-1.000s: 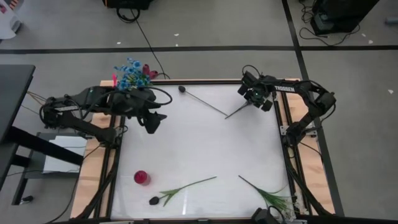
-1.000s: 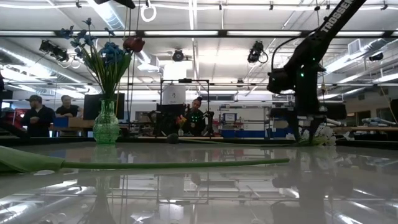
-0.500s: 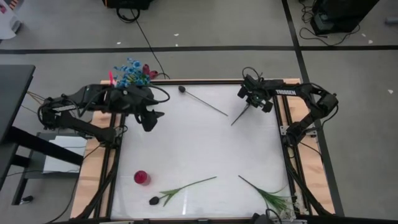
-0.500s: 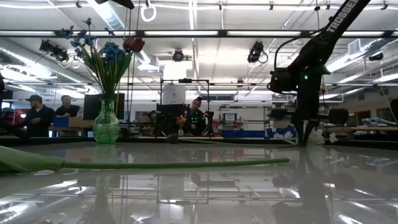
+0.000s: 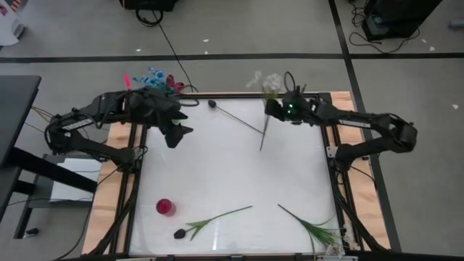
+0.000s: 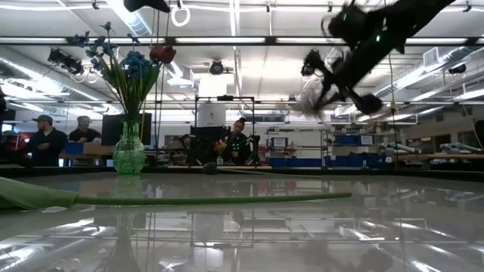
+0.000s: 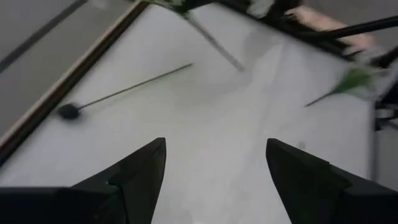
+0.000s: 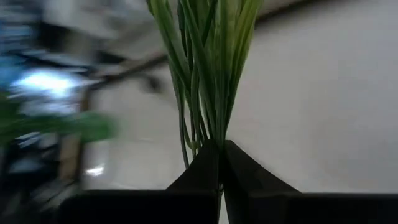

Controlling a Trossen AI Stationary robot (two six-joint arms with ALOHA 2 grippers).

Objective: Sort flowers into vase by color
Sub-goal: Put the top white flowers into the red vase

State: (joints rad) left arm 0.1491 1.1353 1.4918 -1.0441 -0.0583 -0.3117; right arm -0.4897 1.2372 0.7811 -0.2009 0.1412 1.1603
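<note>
at the near edge of the white counter [image 5: 232,181] lie a dark-headed flower [image 5: 210,221] with its green stem pointing inward, a small red object [image 5: 165,207] just beside it, and a leafy green stem [image 5: 308,223] toward the right corner. in the low view one long green stem [image 6: 189,199] runs flat across the foreground.

further in, the right gripper [image 5: 279,110] is raised above the far right part of the counter, its fingers pressed together and pinching a white-headed flower [image 5: 272,83] by its green leaves; the stem hangs slanting down over the counter. the right wrist view shows those leaves [image 8: 205,68] fanning out from between the closed fingers.

the left gripper [image 5: 176,136] hangs over the far left part of the counter, its fingers [image 7: 140,171] spread wide and holding nothing. a dark-headed flower on a thin stem [image 5: 235,119] lies near the far edge between the two arms.

at the far left corner a green glass vase [image 6: 129,155] holds blue flowers [image 6: 132,64] upright. beyond the counter, people [image 6: 45,140] sit in the room.
</note>
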